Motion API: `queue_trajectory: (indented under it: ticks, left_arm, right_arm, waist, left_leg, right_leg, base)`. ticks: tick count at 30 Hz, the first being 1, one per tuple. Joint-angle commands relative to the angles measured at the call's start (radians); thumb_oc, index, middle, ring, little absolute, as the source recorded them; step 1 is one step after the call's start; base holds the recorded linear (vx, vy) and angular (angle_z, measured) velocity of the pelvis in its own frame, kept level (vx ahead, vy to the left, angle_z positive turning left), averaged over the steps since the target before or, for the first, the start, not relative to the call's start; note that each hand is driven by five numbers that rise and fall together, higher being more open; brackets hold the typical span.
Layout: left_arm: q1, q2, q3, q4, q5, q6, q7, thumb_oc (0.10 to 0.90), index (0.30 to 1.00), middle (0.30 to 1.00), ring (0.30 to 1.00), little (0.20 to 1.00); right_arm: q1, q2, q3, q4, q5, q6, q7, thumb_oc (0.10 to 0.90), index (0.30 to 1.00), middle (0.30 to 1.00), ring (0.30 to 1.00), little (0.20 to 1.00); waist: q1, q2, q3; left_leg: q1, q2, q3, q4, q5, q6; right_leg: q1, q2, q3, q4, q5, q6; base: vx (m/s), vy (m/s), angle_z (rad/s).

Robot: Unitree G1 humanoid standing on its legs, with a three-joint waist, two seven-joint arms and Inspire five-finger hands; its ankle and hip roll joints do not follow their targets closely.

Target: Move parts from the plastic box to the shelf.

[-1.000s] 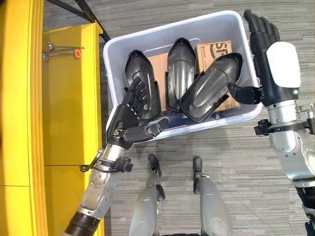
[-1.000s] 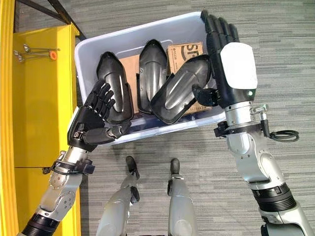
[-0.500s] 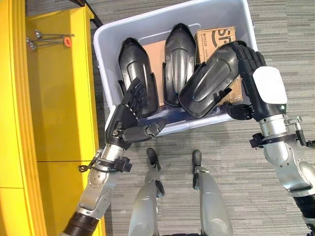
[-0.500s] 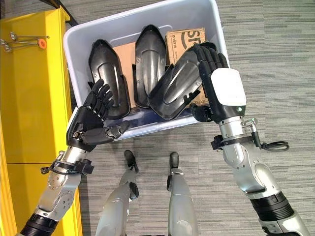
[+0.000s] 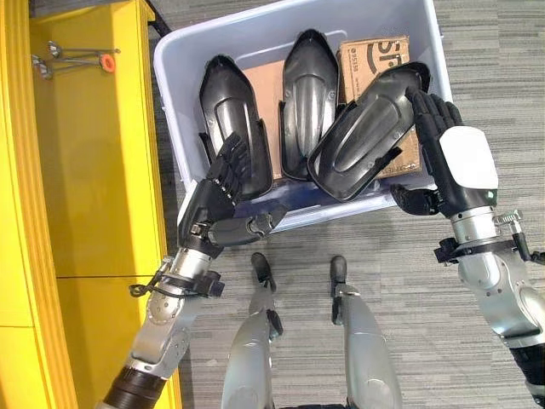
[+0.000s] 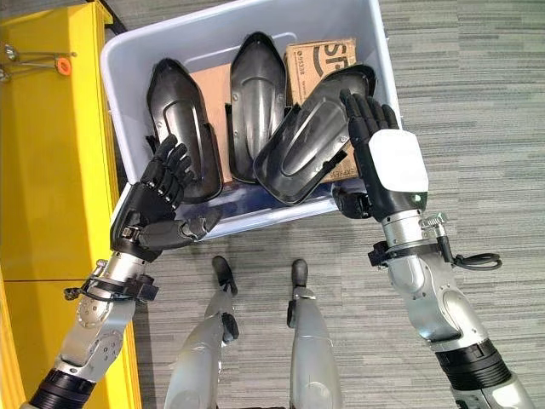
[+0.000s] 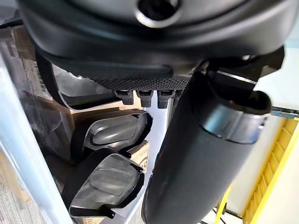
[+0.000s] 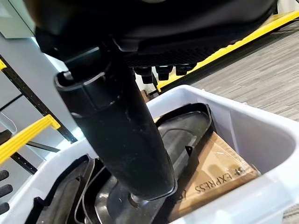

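Judging by the load, the task has barely begun: three black parts lie in the plastic box [image 5: 170, 94] at the upper middle of the frame, with none on the yellow shelf [image 5: 102, 170] along the left edge. The left hand [image 5: 217, 196] hovers with relaxed, spread fingers over the left part [image 5: 230, 111], while the right hand [image 5: 456, 162] holds straight fingers above the tilted right part [image 5: 366, 132], gripping nothing. The right wrist view adds the cardboard box [image 8: 219, 172] under that part, and the left wrist view shows two parts [image 7: 112, 154] stacked beyond the thumb.
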Motion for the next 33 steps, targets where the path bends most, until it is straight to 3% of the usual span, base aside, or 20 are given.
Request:
queue_trajectory:
  ticks: [1,13,20,33]
  left_arm:
    - [-0.039,0.048,0.037,-0.115,0.012,-0.089,-0.039,0.900,1.000,1.000,1.000,1.000]
    - [-0.062,0.048,0.019,-0.088,0.015,-0.079,-0.075,0.900,1.000,1.000,1.000,1.000]
    - [-0.082,0.052,-0.007,-0.047,0.013,-0.103,-0.106,0.900,1.000,1.000,1.000,1.000]
    - [-0.093,0.061,-0.021,-0.021,0.001,-0.114,-0.131,0.900,1.000,1.000,1.000,1.000]
  right_arm:
    - [-0.119,-0.070,-0.025,-0.044,-0.056,-0.049,-0.075,0.900,1.000,1.000,1.000,1.000]
    - [-0.255,-0.052,0.089,0.105,-0.135,-0.069,-0.096,0.900,1.000,1.000,1.000,1.000]
    - [-0.344,-0.052,0.192,0.286,-0.201,-0.069,-0.141,0.900,1.000,1.000,1.000,1.000]
    - [-0.432,-0.052,0.284,0.493,-0.177,-0.005,-0.174,0.900,1.000,1.000,1.000,1.000]
  waist:
    - [-0.002,-0.030,-0.014]
    - [0.036,-0.014,-0.014]
    - [0.060,-0.003,-0.014]
    - [0.087,0.016,-0.014]
  left_leg:
    - [0.018,0.061,-0.078,0.085,-0.118,-0.065]
    - [-0.054,0.045,-0.103,0.130,-0.121,-0.057]
    - [-0.098,0.038,-0.117,0.152,-0.121,-0.052]
    - [-0.147,0.033,-0.132,0.180,-0.123,-0.049]
  right_leg:
    - [0.030,0.000,-0.008,-0.033,-0.020,-0.011]
    - [-0.039,-0.008,-0.023,0.047,-0.047,-0.019]
    - [-0.081,-0.015,-0.031,0.079,-0.052,-0.019]
    - [-0.127,-0.021,-0.042,0.122,-0.063,-0.023]
  base:
    - [0.01,-0.053,0.03]
    - [0.01,-0.048,0.06]
    - [0.01,-0.051,0.09]
    - [0.01,-0.016,0.03]
